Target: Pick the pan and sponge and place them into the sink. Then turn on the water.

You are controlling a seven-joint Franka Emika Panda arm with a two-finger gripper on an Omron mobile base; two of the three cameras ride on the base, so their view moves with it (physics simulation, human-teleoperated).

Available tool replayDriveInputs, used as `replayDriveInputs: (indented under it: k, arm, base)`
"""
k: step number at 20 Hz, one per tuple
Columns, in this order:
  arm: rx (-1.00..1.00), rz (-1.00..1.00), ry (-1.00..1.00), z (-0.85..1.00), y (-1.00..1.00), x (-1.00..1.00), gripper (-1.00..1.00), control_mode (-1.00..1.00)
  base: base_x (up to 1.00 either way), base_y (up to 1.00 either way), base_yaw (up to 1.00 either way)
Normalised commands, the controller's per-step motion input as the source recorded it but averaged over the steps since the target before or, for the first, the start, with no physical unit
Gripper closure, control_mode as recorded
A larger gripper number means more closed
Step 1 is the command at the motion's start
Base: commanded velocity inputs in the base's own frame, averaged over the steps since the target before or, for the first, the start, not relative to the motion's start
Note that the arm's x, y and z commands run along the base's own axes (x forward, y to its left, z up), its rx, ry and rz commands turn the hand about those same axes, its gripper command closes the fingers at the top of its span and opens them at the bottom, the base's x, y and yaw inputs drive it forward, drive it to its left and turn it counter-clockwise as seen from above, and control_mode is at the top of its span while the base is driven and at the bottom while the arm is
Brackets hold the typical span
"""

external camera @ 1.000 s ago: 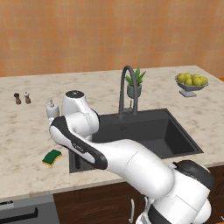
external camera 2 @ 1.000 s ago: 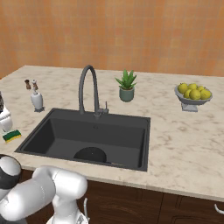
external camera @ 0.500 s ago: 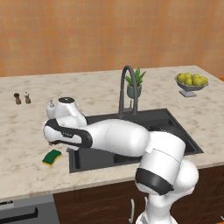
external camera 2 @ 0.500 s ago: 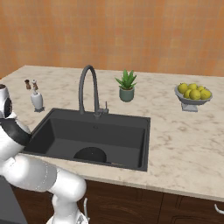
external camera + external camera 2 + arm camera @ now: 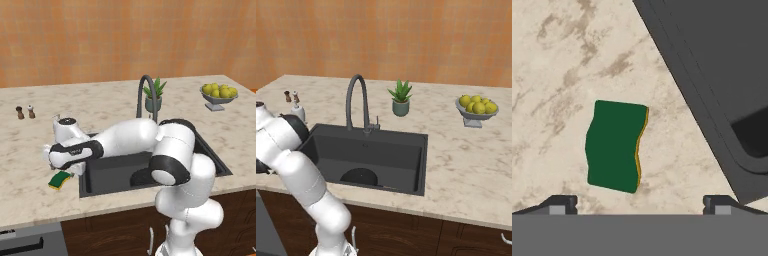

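The sponge (image 5: 614, 146) lies flat on the marble counter, green top up, with a thin yellow edge along its side, just left of the sink's rim (image 5: 712, 100). My gripper (image 5: 639, 202) hangs open above it, fingertips wide apart, nothing between them. From the left base view the hand (image 5: 67, 167) hovers just over the sponge (image 5: 60, 180), beside the sink (image 5: 120, 172). The black pan (image 5: 358, 176) rests inside the sink (image 5: 406, 145) near its front wall. No blue stream falls from the faucet (image 5: 356, 100).
A white soap dispenser (image 5: 298, 111) stands at the sink's left rear corner, close behind my hand. Two shakers (image 5: 25, 112) stand further back left. A potted plant (image 5: 152, 97) and a bowl of lemons (image 5: 217, 95) sit behind and right of the sink.
The arm has swung left across the sink and the hand has dropped toward the counter, ending right over the sponge. The sponge and pan have not moved.
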Motion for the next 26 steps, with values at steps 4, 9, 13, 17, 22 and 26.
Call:
replayDriveInputs:
  k: [4, 9, 13, 17, 22, 26]
  arm:
    - [-0.09, -0.02, 0.0, -0.23, 0.22, 0.25, -1.0, -1.0]
    - [-0.03, 0.0, 0.0, -0.17, 0.03, 0.2, -1.0, -1.0]
    - [-0.03, 0.0, 0.0, -0.24, 0.1, 0.13, -1.0, -1.0]
    - [-0.02, 0.0, 0.0, -0.34, 0.13, 0.03, -1.0, -1.0]
    - [-0.01, 0.0, 0.0, -0.35, 0.05, 0.12, -1.0, -1.0]
    - [-0.05, 0.0, 0.0, -0.4, 0.19, 0.25, -1.0, -1.0]
  base:
    - [0.0, 0.0, 0.0]
    - [0.0, 0.0, 0.0]
    - [0.0, 0.0, 0.0]
    - [0.0, 0.0, 0.0]
    - [0.0, 0.0, 0.0]
    - [0.0, 0.0, 0.0]
